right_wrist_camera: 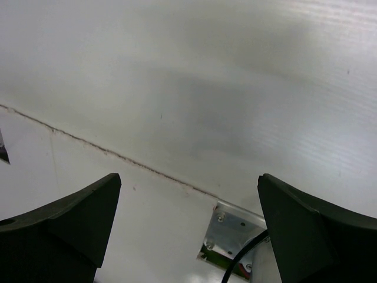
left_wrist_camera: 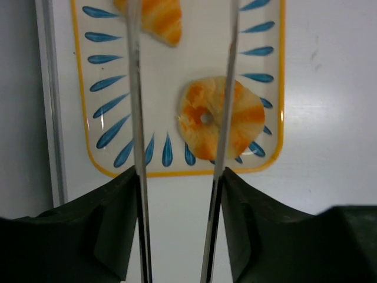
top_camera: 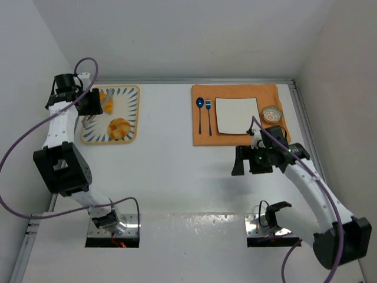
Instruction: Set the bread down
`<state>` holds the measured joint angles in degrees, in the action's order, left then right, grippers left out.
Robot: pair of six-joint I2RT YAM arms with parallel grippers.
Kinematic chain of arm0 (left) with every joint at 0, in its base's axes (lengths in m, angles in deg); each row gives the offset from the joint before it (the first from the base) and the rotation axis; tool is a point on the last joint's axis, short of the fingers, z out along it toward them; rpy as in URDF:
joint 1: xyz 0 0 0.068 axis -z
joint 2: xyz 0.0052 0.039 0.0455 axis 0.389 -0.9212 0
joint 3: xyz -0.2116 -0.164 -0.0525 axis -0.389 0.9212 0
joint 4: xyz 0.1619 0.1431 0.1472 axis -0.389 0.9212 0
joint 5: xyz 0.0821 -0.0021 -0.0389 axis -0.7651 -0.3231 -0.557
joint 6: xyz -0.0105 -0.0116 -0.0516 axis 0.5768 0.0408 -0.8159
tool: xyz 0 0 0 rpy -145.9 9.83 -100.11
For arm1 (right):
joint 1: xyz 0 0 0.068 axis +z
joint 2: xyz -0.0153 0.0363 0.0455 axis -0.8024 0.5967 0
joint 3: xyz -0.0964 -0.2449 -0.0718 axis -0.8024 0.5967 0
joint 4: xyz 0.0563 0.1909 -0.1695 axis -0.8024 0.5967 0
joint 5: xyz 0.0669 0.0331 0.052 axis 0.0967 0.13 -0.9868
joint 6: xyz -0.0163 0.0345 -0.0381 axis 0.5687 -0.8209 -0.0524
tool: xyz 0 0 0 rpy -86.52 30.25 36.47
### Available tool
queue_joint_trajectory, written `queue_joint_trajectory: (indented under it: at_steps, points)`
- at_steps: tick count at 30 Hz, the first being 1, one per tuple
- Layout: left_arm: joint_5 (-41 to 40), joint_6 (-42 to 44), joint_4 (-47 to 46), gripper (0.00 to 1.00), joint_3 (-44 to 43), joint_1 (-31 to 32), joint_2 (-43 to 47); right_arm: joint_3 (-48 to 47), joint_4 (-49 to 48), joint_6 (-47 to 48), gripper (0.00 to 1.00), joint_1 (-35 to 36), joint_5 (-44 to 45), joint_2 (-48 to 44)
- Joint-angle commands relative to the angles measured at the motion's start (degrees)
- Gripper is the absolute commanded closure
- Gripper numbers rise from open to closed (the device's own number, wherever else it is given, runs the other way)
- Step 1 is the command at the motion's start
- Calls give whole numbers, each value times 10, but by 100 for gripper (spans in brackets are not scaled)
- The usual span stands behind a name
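Note:
The bread lies on a blue-and-yellow patterned tray (top_camera: 133, 93) at the far left: a ridged croissant (top_camera: 106, 101) and a round lobed bun (top_camera: 119, 128). In the left wrist view the croissant (left_wrist_camera: 158, 19) is at the top edge and the bun (left_wrist_camera: 207, 121) sits in the tray's (left_wrist_camera: 112, 76) near right corner. My left gripper (top_camera: 89, 107) hovers over the tray's left side, its jaws (left_wrist_camera: 179, 177) half open around metal tongs (left_wrist_camera: 136, 118) whose two arms stand apart above the tray. My right gripper (top_camera: 246, 160) is open and empty over bare table (right_wrist_camera: 188, 183).
An orange placemat (top_camera: 235, 139) at the far right carries a white square plate (top_camera: 237, 115), a blue spoon (top_camera: 200, 113) and fork (top_camera: 208, 113), and a small patterned bowl (top_camera: 272, 114). Walls close in on the left, right and back.

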<state>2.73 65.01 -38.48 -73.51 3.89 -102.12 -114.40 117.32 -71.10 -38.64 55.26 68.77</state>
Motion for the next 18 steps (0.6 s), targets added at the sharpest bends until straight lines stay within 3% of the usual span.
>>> queue_joint_trajectory:
  at_steps: [1,10,18]
  points:
    - [-57,-88,-69,40,-44,6,-50,-57,-35,47,0,-4,-12,64]
    - [-121,-122,-106,38,-120,18,-195,-52,-79,31,0,-14,-40,121]
    - [-120,-140,-125,38,-112,24,-228,-32,-84,4,0,-15,-37,110]
